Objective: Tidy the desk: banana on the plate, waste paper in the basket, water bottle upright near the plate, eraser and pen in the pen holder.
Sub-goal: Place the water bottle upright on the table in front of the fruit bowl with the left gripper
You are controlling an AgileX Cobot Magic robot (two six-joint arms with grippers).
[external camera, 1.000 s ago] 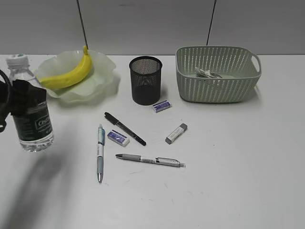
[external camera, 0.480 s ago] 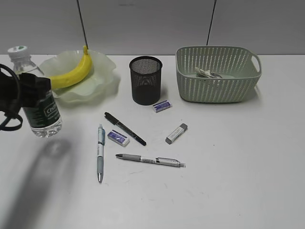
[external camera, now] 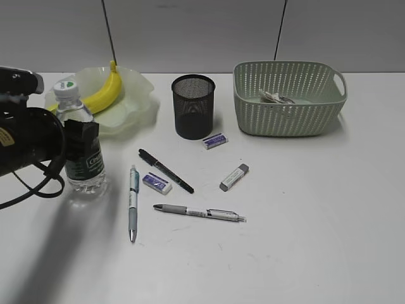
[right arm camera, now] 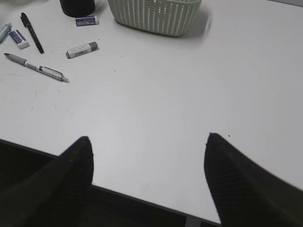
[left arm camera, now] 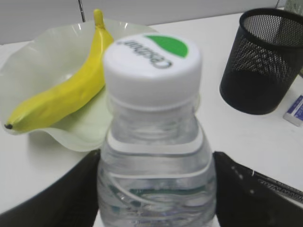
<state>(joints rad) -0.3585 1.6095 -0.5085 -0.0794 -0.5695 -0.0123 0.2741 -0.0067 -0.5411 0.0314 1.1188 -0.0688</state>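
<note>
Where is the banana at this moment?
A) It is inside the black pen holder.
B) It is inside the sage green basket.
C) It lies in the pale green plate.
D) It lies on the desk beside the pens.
C: the banana lies in the pale green plate with the wavy rim, as the left wrist view also shows, behind the water bottle held in the left claw.

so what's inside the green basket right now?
The basket holds crumpled waste paper near its back left, seen over the rim. The front wall hides most of the floor, so anything lying there can't be seen.
</note>
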